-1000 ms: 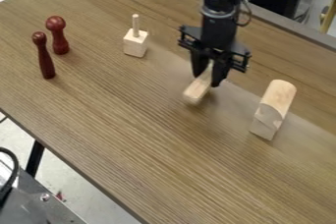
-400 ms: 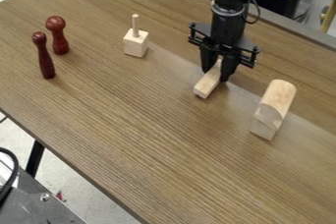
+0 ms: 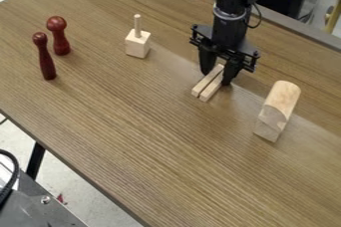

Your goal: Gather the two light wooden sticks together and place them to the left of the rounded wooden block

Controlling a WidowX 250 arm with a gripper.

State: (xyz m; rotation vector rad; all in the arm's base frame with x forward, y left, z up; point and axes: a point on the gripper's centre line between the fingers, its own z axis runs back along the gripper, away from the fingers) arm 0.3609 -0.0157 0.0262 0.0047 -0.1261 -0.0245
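Two sticks (image 3: 207,80) lie close together on the desk (image 3: 133,116) between the spread end effector's (image 3: 216,77) fingers, left of the rounded block (image 3: 278,105); probably light, stiff, best pinched mid-length.

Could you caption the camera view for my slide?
Open black end effector around two pale wooden sticks on a wood-grain table.

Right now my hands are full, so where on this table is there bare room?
The widest bare patch of table lies nearest the camera, bordered by the dark red pins, pale strips and round-topped block. A smaller one separates the pins from the pegged block. It is crowded at the gripper, around the strips.
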